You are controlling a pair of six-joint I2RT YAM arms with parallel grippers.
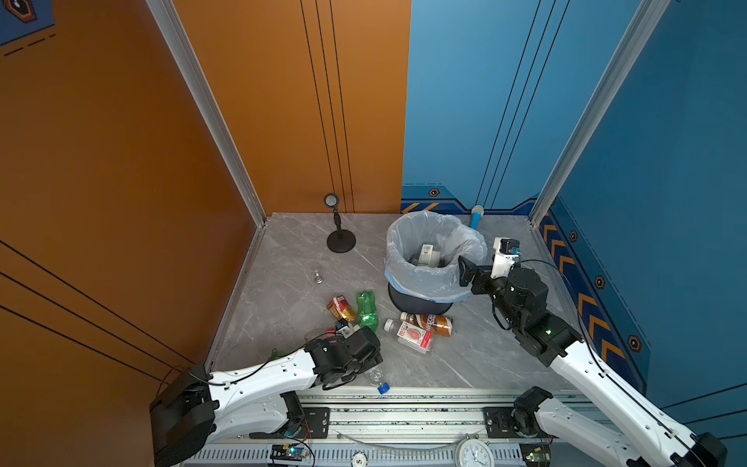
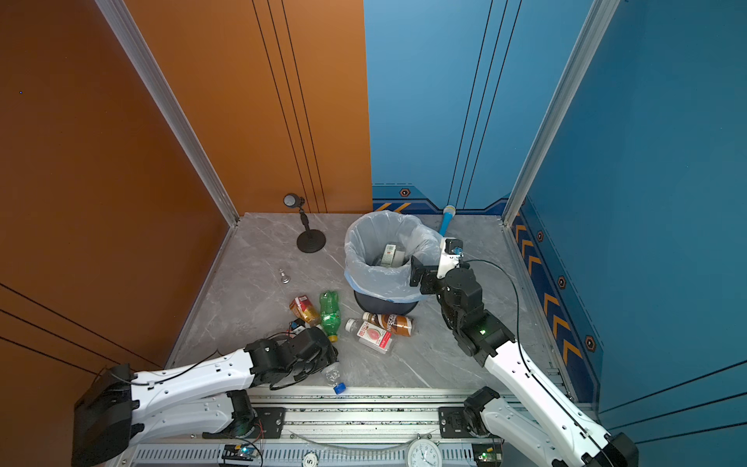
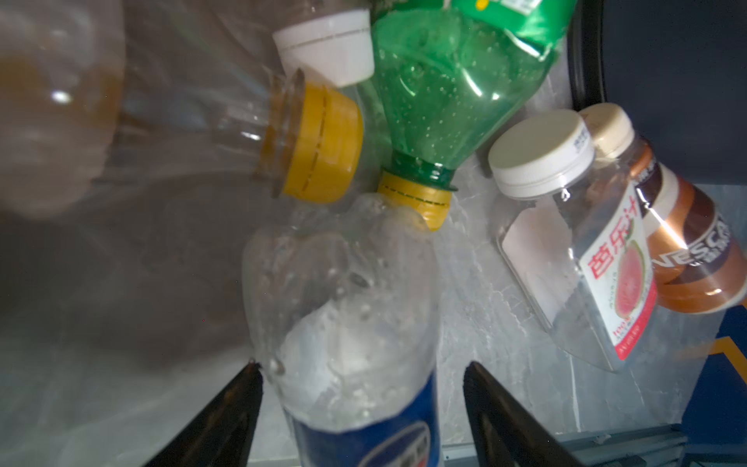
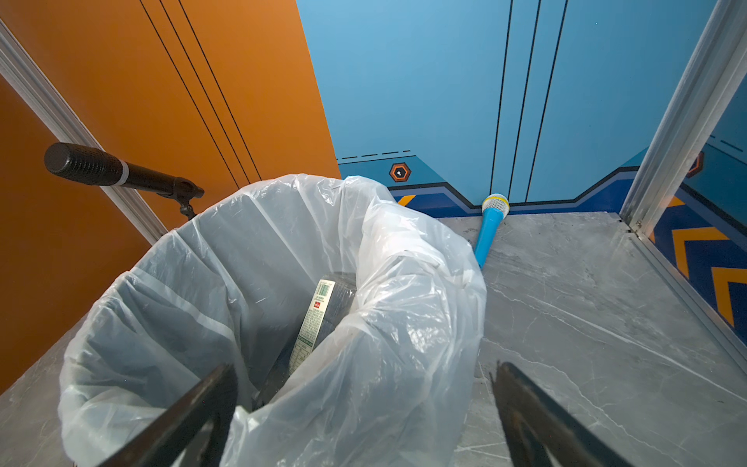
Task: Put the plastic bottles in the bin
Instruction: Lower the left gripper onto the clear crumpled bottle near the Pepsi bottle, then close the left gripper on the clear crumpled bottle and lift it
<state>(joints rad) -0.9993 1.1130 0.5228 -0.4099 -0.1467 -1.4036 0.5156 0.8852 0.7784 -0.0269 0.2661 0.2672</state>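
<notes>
While the left gripper point(image 3: 361, 364) hangs low in the lower middle of both top views, its jaws stand apart astride a clear blue-labelled bottle point(image 3: 343, 315) lying on the grey table point(image 1: 283, 291). Just above lie the green bottle point(image 1: 367, 309), amber bottle point(image 1: 341, 309), red-labelled bottle point(image 1: 412, 336) and brown bottle point(image 1: 430, 323), all outside the bin point(image 1: 404, 275) right of centre. Over its right rim the right gripper point(image 4: 366, 366) hovers, spread wide, empty.

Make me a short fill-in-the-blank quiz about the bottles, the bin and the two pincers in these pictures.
The green bottle has a ___ cap.
The left pincer straddles a clear bottle with a ___ label.
At the rim of the bin, the right pincer hangs with its jaws ___.
Missing words: yellow, blue, open.
</notes>
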